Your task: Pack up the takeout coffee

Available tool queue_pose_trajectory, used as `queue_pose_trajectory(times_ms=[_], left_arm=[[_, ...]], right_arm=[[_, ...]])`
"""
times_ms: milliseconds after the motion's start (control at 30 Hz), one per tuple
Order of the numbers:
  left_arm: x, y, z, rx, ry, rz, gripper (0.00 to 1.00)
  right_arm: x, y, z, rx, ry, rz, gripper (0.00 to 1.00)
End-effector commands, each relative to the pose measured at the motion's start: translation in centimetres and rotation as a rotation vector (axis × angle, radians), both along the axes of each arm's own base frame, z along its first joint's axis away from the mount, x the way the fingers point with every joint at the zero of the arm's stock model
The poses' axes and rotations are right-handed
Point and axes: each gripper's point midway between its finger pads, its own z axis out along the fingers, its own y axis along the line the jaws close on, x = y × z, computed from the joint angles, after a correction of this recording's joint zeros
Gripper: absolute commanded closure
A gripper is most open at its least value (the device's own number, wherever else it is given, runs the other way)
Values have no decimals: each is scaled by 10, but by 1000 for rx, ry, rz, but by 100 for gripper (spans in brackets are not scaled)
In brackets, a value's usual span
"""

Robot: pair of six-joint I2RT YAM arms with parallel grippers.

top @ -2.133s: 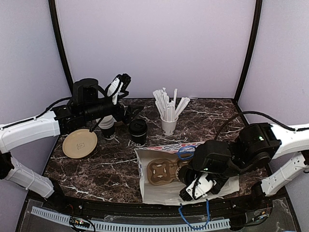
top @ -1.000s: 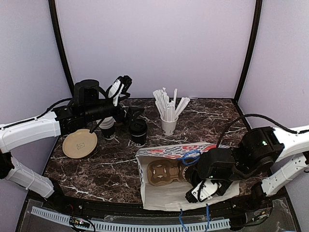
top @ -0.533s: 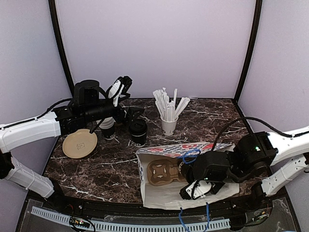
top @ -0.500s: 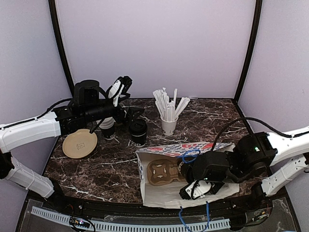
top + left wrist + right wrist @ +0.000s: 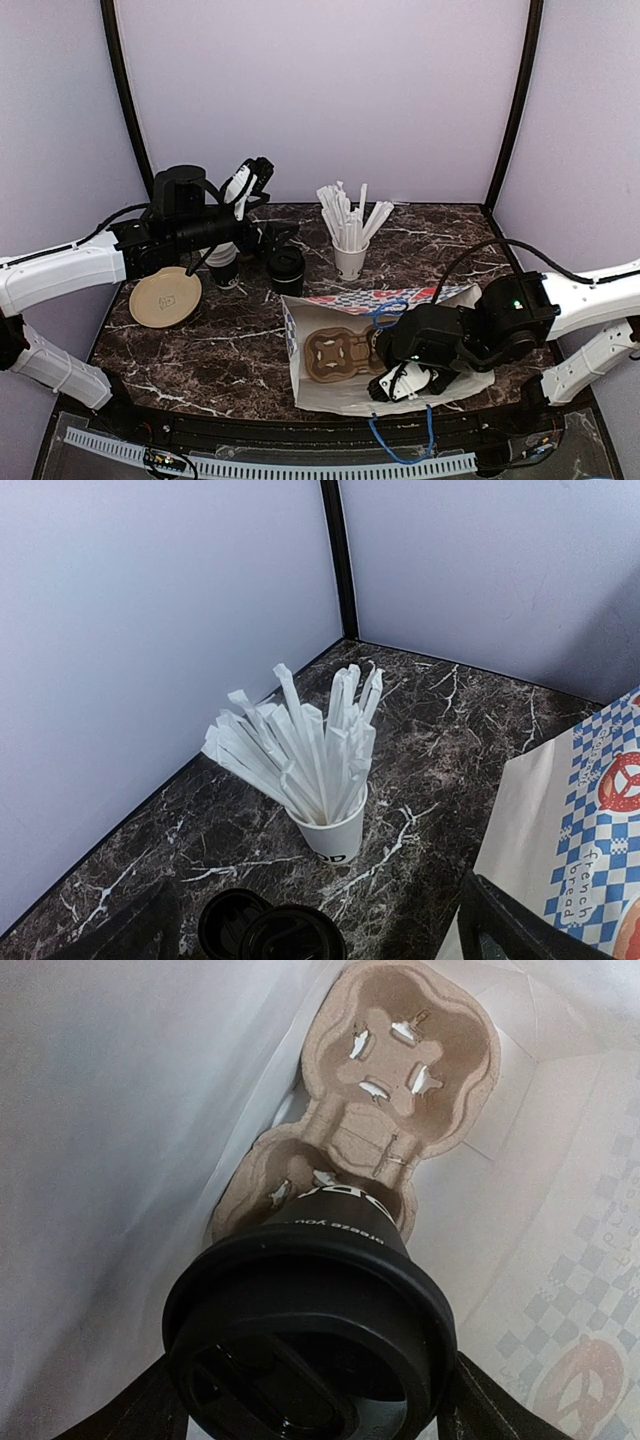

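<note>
Inside the white paper bag, my right gripper is shut on the takeout coffee, a black cup with a black lid. One finger sits on each side of the lid. The cup's base rests at the near well of the brown cup carrier; the far well is empty. In the top view the bag lies open-side up with the carrier in it, and the right gripper reaches in. My left gripper hangs open above a second lidded black cup at the back left.
A white cup of wrapped straws stands at the back centre. The second lidded cup and a cup stack stand left of it, with a tan disc further left. Blue bag handles loop over the bag.
My right gripper has pushed a little lower, deeper into the bag, with the cup in it. The bag's patterned upper side has risen a little. The left arm has stayed still.
</note>
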Motion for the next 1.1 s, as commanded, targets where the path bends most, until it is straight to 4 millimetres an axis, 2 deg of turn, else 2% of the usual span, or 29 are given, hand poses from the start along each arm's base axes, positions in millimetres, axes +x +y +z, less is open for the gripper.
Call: queue_pose_trajectory(times_ms=[0,467,667,867,1067], left_arm=[[-2,3,-3,3,9,-4,1],[-3,3,-5,8,6,-7,1],[-4,1,-6,7,11,-18,1],[-3,1,-8,11,15,-12,1],[-3,1,-7,9,15,-11,1]], right_arm=[[1,6,-5,15,12,3,37],[19,4,-17,-2,45,-59,36],[26,17,-7,25,175,-139,37],[47,29,2,72,292,-255,37],[64,28,-1,33,448,-374,38]])
